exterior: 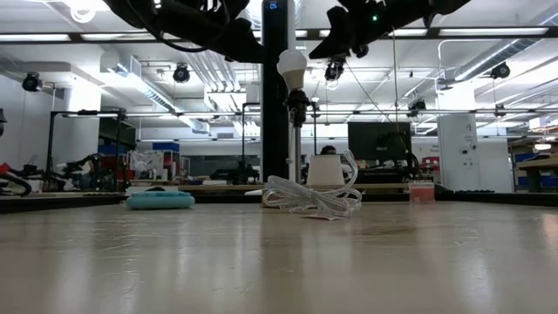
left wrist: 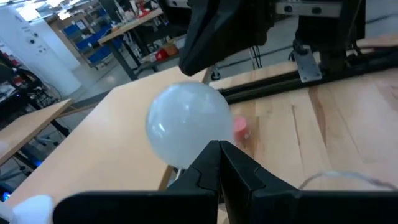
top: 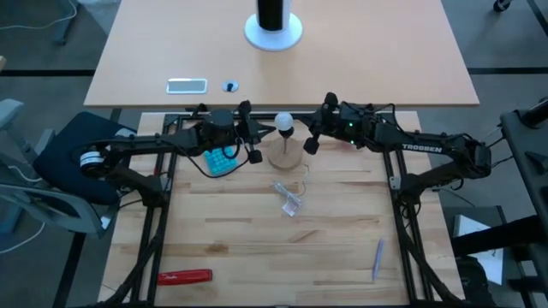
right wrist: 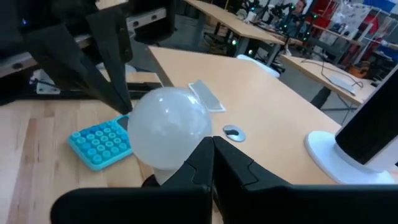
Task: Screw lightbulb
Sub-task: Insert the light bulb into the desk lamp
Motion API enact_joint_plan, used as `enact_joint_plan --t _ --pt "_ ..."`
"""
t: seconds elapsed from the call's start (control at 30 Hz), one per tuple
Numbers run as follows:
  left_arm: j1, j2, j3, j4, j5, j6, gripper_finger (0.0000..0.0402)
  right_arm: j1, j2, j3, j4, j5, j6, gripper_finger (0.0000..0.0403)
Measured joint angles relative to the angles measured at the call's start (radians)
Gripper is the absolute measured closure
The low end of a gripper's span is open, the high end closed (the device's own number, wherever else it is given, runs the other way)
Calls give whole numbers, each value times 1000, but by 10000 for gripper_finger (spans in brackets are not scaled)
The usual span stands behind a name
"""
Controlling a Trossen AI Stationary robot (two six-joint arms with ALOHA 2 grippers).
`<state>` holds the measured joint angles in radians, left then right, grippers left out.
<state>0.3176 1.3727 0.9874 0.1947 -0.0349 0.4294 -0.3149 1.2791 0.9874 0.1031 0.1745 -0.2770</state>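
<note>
High view: pale butcher-block table (top: pixel 257 231) framed by black rails, with a tan desk (top: pixel 282 64) butted against its far edge carrying a white round base with a black post (top: pixel 273 26), a flat pale device (top: pixel 187 85) and a small round item (top: pixel 229 86). Scattered on the wood: turquoise keypad-like block (top: pixel 221 159), coiled clear cord, red-handled tool (top: pixel 185 276) near the front left, pen-like stick (top: pixel 378 258) at the front right, small pink-red round thing (left wrist: pixel 240 129) near the rear rail. From the low view, an open workshop behind: benches, a dark monitor (exterior: pixel 378 139), ceiling lights. White lightbulb (top: pixel 283 123) standing upright atop a stem over the round wooden disc (top: pixel 285 155), raised well above the tabletop. Left gripper (top: pixel 253 139) just beside the lightbulb on its left, its 2 fingers pressed together with nothing between them, tips just short of the globe. Right gripper (top: pixel 314 137) just beside it on the right, also closed empty, tips meeting right in front of the glass.
</note>
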Motion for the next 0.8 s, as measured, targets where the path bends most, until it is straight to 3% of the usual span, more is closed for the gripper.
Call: enact_joint_plan --t 0.27,0.8 --pt "0 0 0 -4 -4 8 401 -4 65 0 48 2 -26 403" --pt "14 0 0 -2 -10 24 401 -4 61 0 49 0 -30 403"
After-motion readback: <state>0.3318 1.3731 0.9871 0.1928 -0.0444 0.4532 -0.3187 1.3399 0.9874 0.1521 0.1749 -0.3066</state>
